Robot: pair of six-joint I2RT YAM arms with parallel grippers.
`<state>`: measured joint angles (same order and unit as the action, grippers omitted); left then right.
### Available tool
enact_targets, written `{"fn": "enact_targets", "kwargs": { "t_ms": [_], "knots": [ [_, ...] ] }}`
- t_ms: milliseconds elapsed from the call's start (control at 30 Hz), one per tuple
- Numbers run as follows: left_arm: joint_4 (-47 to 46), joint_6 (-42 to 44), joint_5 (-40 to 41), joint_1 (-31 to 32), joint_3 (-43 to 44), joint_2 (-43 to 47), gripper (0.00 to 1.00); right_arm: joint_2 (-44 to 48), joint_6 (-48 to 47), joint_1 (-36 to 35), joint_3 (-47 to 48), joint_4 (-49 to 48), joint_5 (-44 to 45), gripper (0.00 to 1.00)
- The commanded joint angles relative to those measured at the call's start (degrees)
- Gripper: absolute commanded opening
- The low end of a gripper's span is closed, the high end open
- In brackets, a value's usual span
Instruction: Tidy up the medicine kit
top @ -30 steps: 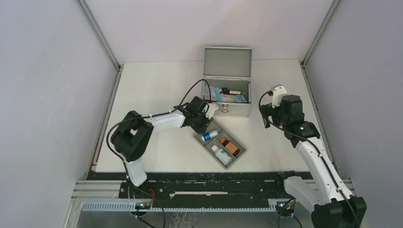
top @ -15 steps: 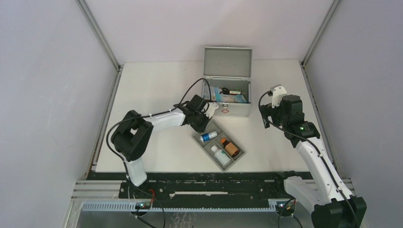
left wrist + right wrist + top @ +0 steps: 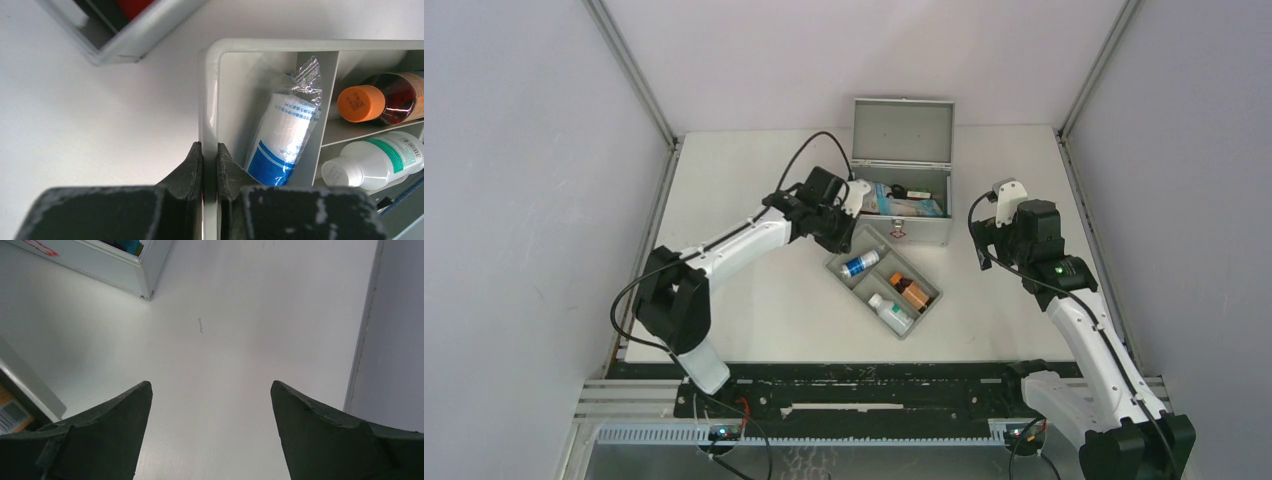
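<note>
Left wrist: left end effector (image 3: 209, 148) pinches tray (image 3: 260, 45) wall by illegibly printed packet (image 3: 282, 135); right end effector (image 3: 210, 386) spread.

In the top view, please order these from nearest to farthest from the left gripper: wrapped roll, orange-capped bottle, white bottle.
1. Wrapped roll, in the tray compartment beside the left gripper.
2. Orange-capped bottle and white bottle, farther along the tray: too close to call.

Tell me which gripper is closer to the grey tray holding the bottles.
Left. The left gripper is shut on the tray, clamping its rim wall near a corner. The right gripper hangs open well off to the tray's right, apart from it.
</note>
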<state>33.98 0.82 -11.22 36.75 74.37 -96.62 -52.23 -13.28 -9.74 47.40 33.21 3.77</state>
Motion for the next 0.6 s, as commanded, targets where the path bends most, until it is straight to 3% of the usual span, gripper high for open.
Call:
{"fn": "enact_targets", "kwargs": {
  "t_ms": [0,233,567],
  "knots": [
    [0.0,-7.6,-7.2,-3.1,8.3,3.9,0.0,0.3,-0.2,-0.2,0.2,-1.7,0.2,0.88],
    [0.9,-13.9,-12.8,-7.1,15.7,1.3,0.0,0.4,-0.1,-0.1,0.3,-1.8,0.5,0.88],
    [-0.9,-25.7,-11.3,-11.8,26.7,-6.3,0.0,0.0,0.1,-0.2,0.4,-2.8,0.1,0.88]
  ]
}}
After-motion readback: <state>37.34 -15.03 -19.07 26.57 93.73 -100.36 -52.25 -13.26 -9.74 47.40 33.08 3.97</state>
